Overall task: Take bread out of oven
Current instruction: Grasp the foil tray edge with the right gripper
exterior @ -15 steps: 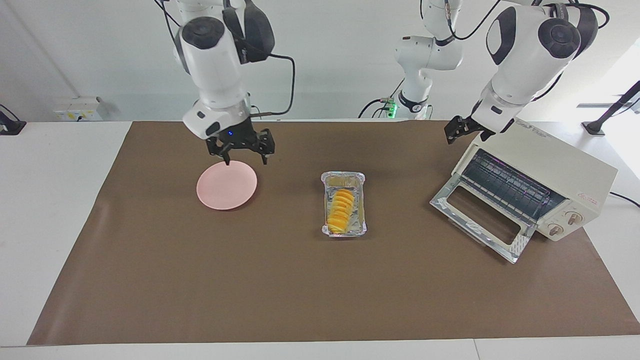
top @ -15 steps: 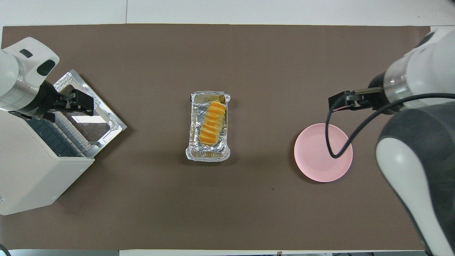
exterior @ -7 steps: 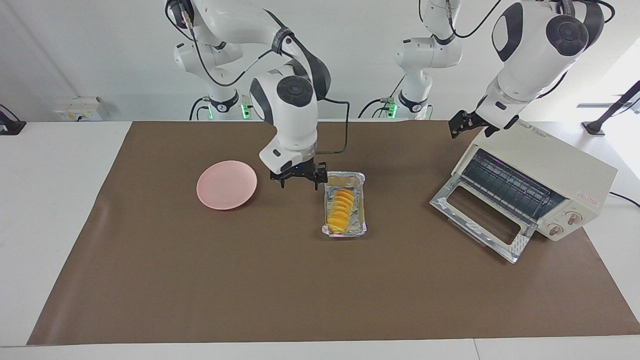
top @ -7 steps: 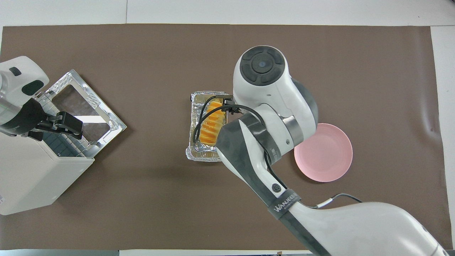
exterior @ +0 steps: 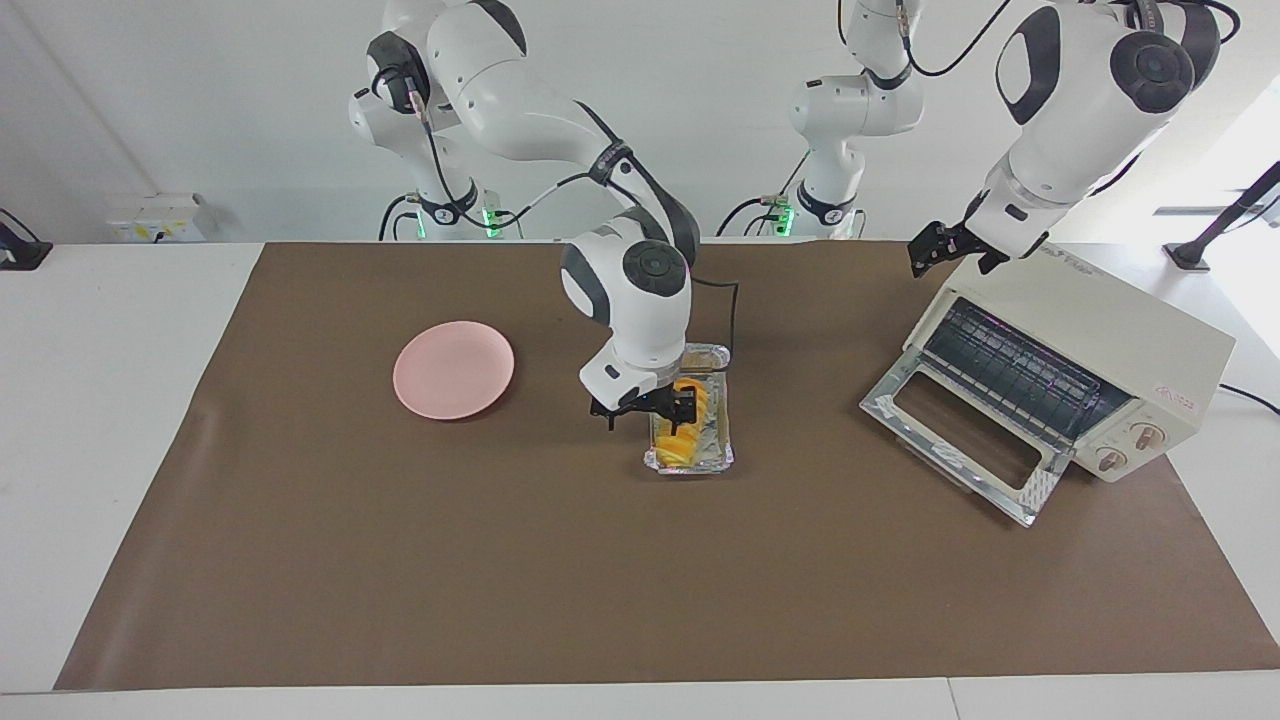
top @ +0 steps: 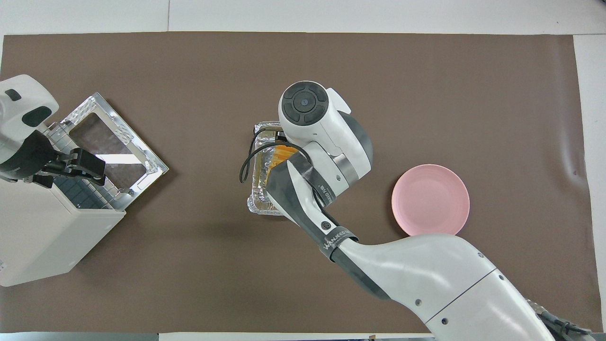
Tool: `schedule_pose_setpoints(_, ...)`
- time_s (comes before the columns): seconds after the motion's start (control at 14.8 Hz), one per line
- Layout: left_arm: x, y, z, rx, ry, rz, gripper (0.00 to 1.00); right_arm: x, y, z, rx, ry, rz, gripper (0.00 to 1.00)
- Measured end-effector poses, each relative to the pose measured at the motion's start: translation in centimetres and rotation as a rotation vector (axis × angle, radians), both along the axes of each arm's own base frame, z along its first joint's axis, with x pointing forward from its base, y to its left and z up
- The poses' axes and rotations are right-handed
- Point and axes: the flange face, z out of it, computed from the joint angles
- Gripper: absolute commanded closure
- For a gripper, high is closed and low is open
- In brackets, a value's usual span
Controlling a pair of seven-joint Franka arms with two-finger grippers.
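The bread [exterior: 672,446] is a ridged yellow-orange loaf lying in a silver foil tray [exterior: 716,442] at the middle of the mat, outside the oven. My right gripper [exterior: 650,411] is open and low over the tray. One finger is at the bread and the other hangs outside the tray's rim. In the overhead view the right wrist covers most of the bread [top: 280,151] and the tray [top: 258,192]. The cream oven [exterior: 1100,330] stands at the left arm's end with its door [exterior: 960,440] dropped open. My left gripper [exterior: 935,248] hangs over the oven's top edge.
A round pink plate [exterior: 453,370] lies on the brown mat toward the right arm's end, also seen in the overhead view [top: 430,199]. The oven [top: 42,237] and its open door [top: 109,151] take up the mat's corner at the left arm's end.
My right gripper has swung from over the pink plate to the foil tray and come down around the bread. My left gripper has drawn back a little over the oven.
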Motion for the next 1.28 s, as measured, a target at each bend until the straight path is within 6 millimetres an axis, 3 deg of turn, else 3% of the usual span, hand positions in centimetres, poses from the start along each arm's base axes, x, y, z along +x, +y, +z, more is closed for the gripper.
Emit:
schedule_pose_setpoints(0.27,0.2,0.3,0.9,-0.004,-0.025,0.0,0.0,0.1,0.3,-2.0,-0.006,-0.01,0.02,0.01)
schedule_pose_setpoints(0.34,0.1,0.3,1.1,-0.004,-0.029,0.0,0.0,0.0,0.4,-2.7,-0.008,-0.011,0.026,0.08)
schedule_pose_setpoints(0.41,0.1,0.3,1.3,-0.004,-0.033,0.0,0.0,0.0,0.6,-3.2,-0.015,-0.015,0.034,0.28)
schedule_pose_setpoints(0.54,0.0,0.4,1.4,-0.004,-0.036,0.002,0.0,-0.1,0.8,-3.3,-0.02,-0.018,0.042,0.96)
schedule_pose_setpoints(0.61,0.0,0.5,1.4,-0.003,-0.036,0.004,0.0,-0.2,1.0,-3.2,-0.018,-0.02,0.044,1.0)
schedule_pose_setpoints(1.28,0.0,0.7,1.4,-0.002,-0.036,0.008,0.0,0.1,1.0,-2.9,-0.03,-0.038,0.058,1.0)
